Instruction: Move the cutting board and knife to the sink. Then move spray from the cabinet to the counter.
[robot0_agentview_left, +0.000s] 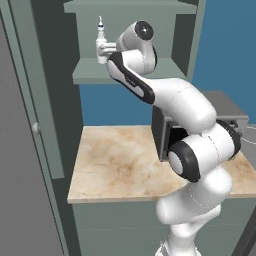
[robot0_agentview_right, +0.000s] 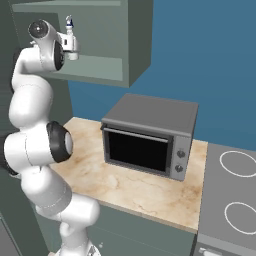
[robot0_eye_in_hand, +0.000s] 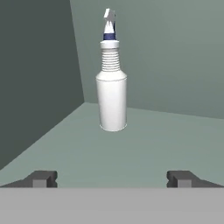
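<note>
left base: arm reaches up into the cabinet, gripper right at the spray standing on the shelf
right base: spray upright just past the hand, counter below carries the oven
hand: spray upright ahead on the shelf, fingertips spread wide, holding nothing

Glossy white, rounded robot arm made of chunky bulbous segments. Each joint has a dark grey or black ring or cap, and the round cap at 12 o'clock has a small pale dot in its centre. A long black stripe runs along the forearm. The two-finger gripper ends in small, dark grey, blocky tips.
</note>
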